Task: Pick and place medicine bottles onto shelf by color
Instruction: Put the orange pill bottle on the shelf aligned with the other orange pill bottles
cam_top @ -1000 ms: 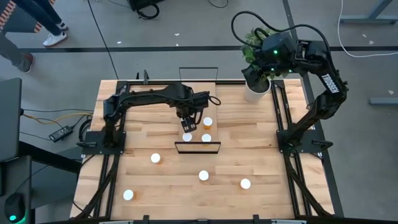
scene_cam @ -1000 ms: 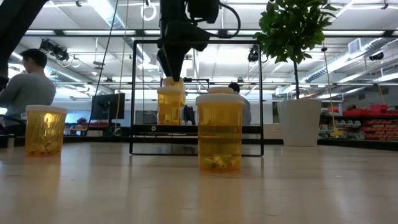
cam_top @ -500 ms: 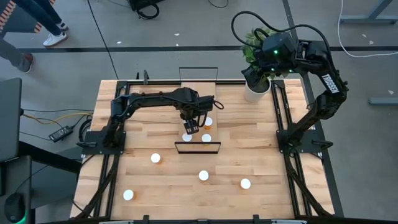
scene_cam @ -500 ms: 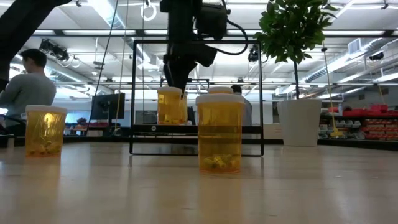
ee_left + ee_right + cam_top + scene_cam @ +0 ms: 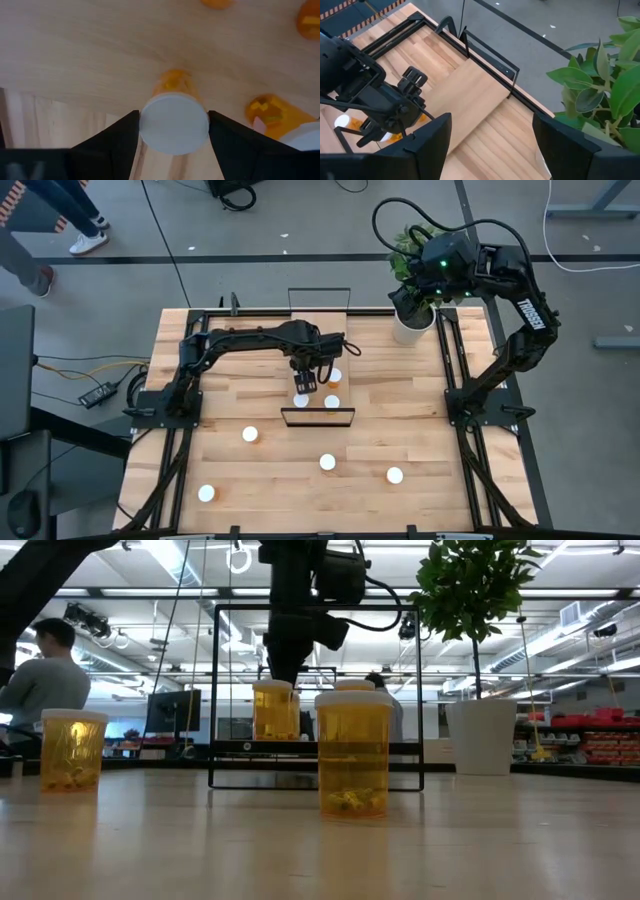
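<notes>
The shelf (image 5: 318,340) is a pale board with black end frames, lying on the table's far middle. Four orange medicine bottles with white caps stand on its near half (image 5: 301,400) (image 5: 332,402) (image 5: 334,376). My left gripper (image 5: 308,382) holds the far left one by its cap. In the left wrist view its fingers stand either side of that bottle's cap (image 5: 173,124); in the low view they end behind the front left bottle (image 5: 275,710). Several more bottles stand on the table (image 5: 250,435) (image 5: 327,463) (image 5: 395,475) (image 5: 206,493). My right gripper (image 5: 491,120) is open and empty, high over the far right corner.
A white plant pot (image 5: 410,330) with a leafy plant stands at the table's far right, under my right arm. The shelf's near end frame (image 5: 318,417) stands upright just nearer than the bottles. A person sits in the room behind (image 5: 40,680).
My left gripper has moved a little down over the shelf. The bottle in it has come down onto the shelf.
</notes>
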You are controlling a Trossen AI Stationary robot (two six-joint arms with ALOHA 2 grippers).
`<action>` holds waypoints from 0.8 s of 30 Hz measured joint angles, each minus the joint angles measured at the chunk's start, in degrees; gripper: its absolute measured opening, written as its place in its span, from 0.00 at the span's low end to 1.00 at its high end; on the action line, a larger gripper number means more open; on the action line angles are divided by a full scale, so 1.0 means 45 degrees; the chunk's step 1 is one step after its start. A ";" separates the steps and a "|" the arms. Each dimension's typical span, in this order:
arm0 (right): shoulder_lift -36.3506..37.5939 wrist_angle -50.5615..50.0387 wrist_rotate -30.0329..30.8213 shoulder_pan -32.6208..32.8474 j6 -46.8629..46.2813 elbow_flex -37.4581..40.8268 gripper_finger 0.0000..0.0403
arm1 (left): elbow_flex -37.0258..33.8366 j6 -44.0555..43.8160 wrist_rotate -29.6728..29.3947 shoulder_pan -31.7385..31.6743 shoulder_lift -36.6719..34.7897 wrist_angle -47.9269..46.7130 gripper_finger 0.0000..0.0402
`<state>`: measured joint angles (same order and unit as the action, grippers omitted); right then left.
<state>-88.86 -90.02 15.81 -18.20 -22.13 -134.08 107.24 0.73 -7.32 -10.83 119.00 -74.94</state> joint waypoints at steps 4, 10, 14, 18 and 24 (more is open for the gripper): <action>0.0000 0.0000 0.0000 0.0000 -0.0005 0.0000 0.71 | 0.0000 0.0017 0.0002 0.0000 0.0000 -0.0005 0.58; 0.0000 0.0000 0.0000 0.0000 -0.0018 0.0000 0.71 | 0.0000 0.0267 -0.0073 0.0005 -0.0005 0.0000 0.60; 0.0000 0.0000 0.0000 0.0000 -0.0035 0.0000 0.71 | 0.0000 0.0325 -0.0236 0.0005 -0.0015 0.0000 0.67; 0.0000 0.0000 0.0000 0.0000 -0.0038 0.0000 0.71 | 0.0000 0.0321 -0.0234 0.0005 -0.0015 -0.0026 0.73; 0.0000 0.0000 0.0000 0.0000 -0.0034 0.0000 0.71 | 0.0000 0.0148 -0.0226 0.0044 -0.0045 -0.0359 0.76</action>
<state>-88.86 -90.02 15.81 -18.20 -22.28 -134.08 107.24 1.40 -8.34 -10.63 118.80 -76.55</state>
